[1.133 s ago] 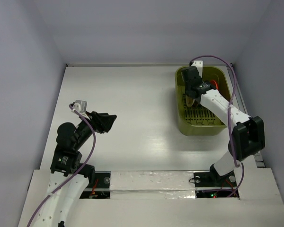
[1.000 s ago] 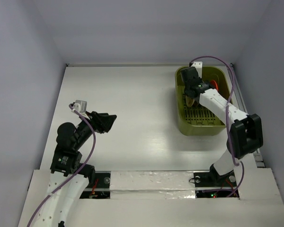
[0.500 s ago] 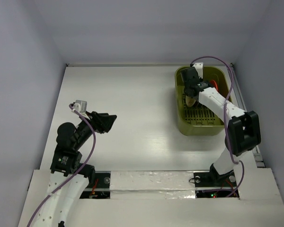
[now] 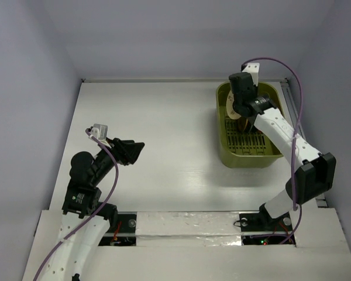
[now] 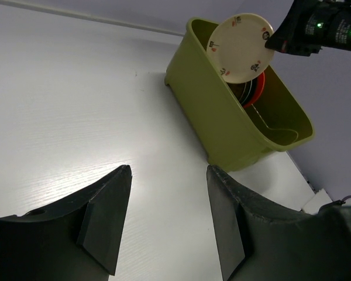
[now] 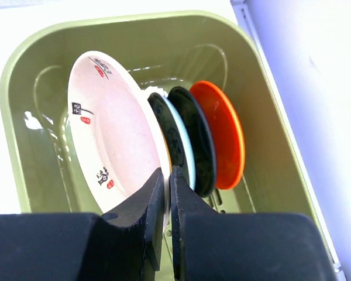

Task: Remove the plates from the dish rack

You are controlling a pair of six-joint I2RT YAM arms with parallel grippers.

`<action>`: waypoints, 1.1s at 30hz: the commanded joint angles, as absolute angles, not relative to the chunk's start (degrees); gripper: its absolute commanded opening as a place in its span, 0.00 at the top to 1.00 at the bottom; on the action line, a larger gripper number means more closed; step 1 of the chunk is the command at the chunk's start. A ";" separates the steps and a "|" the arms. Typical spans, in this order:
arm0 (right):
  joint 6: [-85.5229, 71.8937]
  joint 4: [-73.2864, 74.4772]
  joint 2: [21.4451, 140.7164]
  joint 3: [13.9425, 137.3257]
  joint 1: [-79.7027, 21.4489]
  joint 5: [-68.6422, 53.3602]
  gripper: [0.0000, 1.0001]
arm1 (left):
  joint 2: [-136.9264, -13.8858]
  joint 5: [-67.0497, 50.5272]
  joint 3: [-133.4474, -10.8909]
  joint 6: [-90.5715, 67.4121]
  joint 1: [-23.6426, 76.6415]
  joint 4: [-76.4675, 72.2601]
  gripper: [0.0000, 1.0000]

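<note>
Right tool (image 6: 167, 175): is clamping its fingers on the rim of the tan plate (image 6: 114, 140), which is hanging upright and partly above the dish rack (image 6: 123, 20). Light blue plate (image 6: 184, 146), black plate (image 6: 198, 140), orange-red plate (image 6: 225, 140): are standing on edge side by side inside the rack, just beside the tan one. Left tool (image 5: 168, 170): is hovering over the counter (image 5: 76, 88) with jaws spread, well apart from the rack.
</note>
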State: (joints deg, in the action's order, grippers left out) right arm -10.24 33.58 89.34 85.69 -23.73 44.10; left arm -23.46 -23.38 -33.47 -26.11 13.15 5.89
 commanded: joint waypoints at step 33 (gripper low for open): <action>-31.46 9.14 114.43 91.24 -49.57 7.73 0.95 | -22.32 -20.04 -34.63 -26.19 13.45 5.36 0.51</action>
State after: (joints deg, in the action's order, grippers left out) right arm -29.04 14.28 114.65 88.16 -49.36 7.92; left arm -22.65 -20.29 -33.47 -26.11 13.15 7.16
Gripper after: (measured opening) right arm 0.109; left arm 0.491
